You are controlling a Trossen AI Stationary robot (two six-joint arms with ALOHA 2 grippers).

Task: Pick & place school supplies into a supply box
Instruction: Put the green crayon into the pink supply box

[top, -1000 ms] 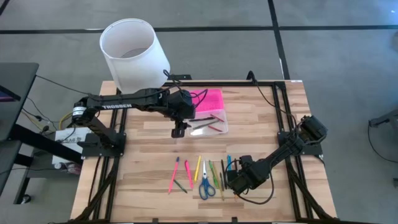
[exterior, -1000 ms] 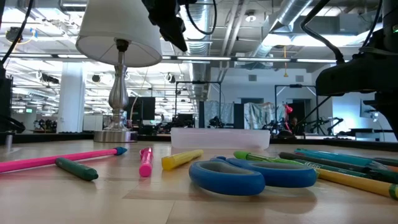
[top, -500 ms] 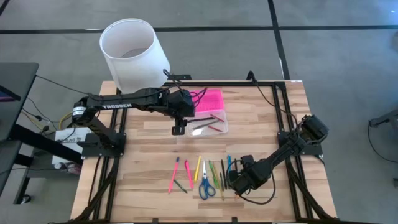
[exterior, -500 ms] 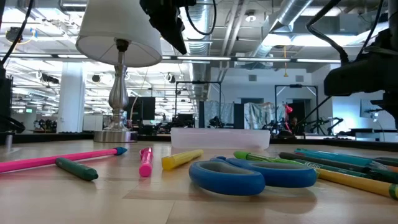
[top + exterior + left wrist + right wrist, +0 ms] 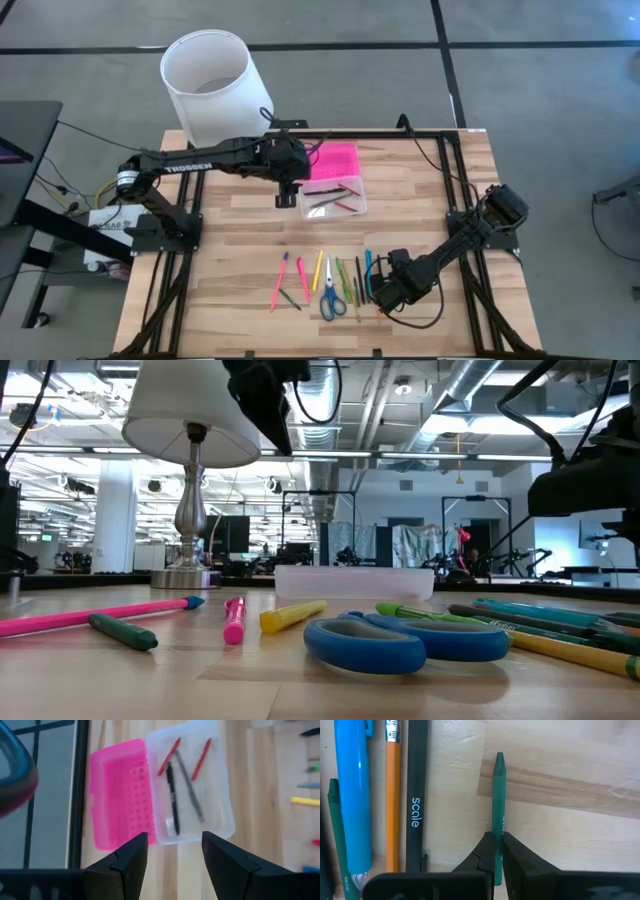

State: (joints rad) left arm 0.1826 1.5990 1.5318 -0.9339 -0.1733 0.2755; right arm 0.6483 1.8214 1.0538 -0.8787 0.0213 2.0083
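Pale wooden table point(image 5: 420, 190) (planked, matt) carries a clear plastic supply box point(image 5: 335, 198).

- Lamp, white cylindrical shade point(image 5: 212, 85), standing at the table's far left corner; metal stem point(image 5: 190, 510) on a round base.
- Table point(image 5: 420, 195), light wooden top, black metal frame point(image 5: 440, 135).
- Floor, grey point(image 5: 540, 80), dark lines across it.

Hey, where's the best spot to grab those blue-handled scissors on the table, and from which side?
Grip the scissors from straight above at the narrow blade section just beyond the handles, fingers closing across the blades. They lie flat and closed in the row of pens, so the thin blades probably suit a two-finger pinch better than the wide loops. Markers lie close on both sides, so the drop must be narrow.
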